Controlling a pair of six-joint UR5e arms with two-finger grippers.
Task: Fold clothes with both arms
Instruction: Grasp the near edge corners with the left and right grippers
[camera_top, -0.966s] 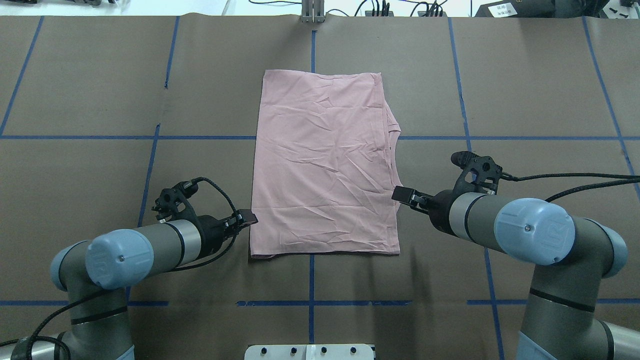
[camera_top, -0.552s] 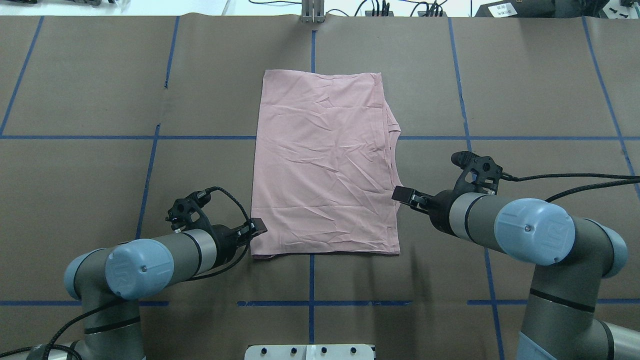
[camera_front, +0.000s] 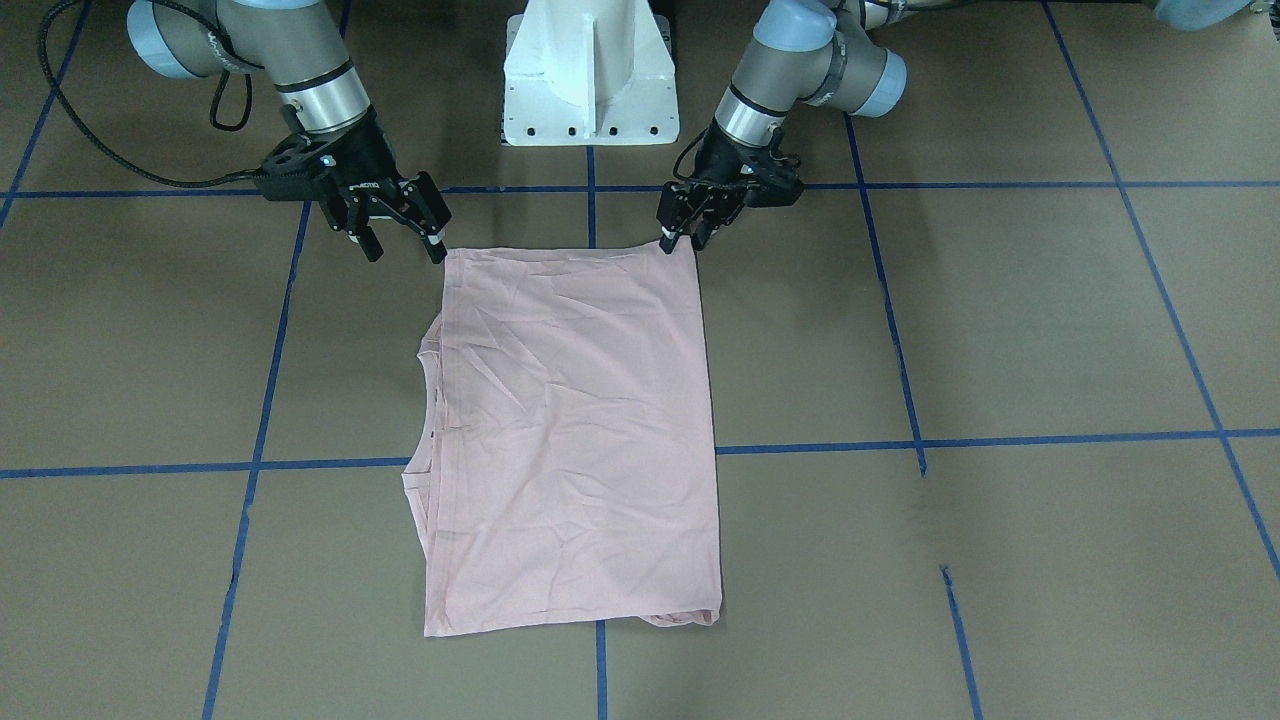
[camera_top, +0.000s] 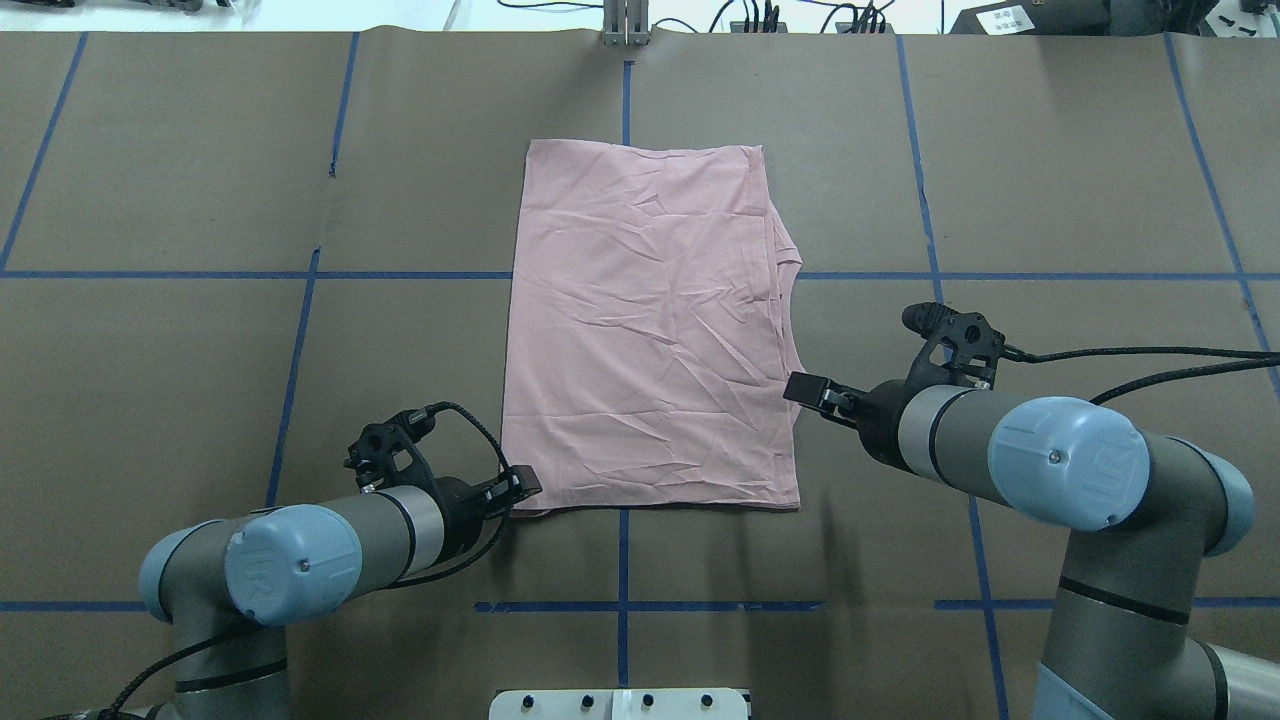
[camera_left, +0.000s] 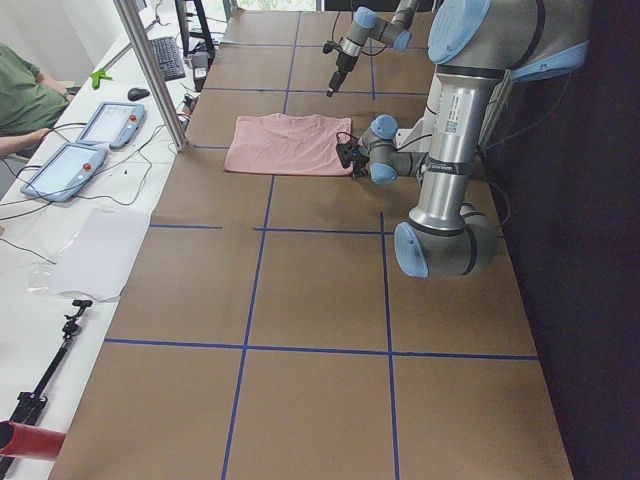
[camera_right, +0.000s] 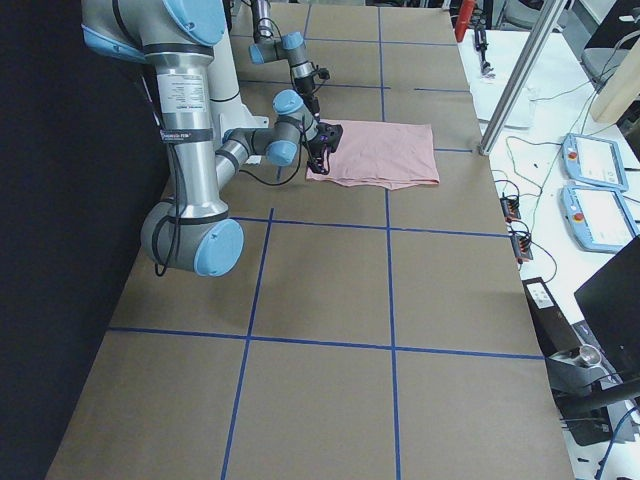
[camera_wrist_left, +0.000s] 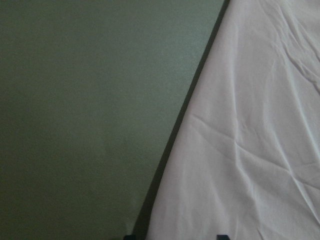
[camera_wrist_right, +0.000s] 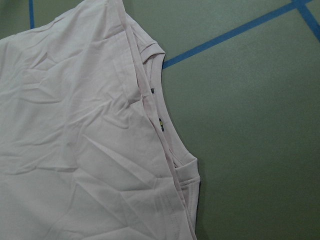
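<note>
Jaws of our black left gripper (camera_front: 680, 240) stand spread astride a corner of the wrinkled pale pink T-shirt (camera_top: 650, 330), lying flat between it and our likewise spread right gripper (camera_front: 405, 250).

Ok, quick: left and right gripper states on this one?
Left gripper: open, fingertips either side of the T-shirt edge at its corner, not clamped.
Right gripper: open, holding nothing, beside the shirt's other robot-side corner.

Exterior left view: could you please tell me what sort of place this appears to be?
Probably a robotics lab: a table gridded with blue tape, two teach pendants on a side bench, and a person seated beside them.
</note>
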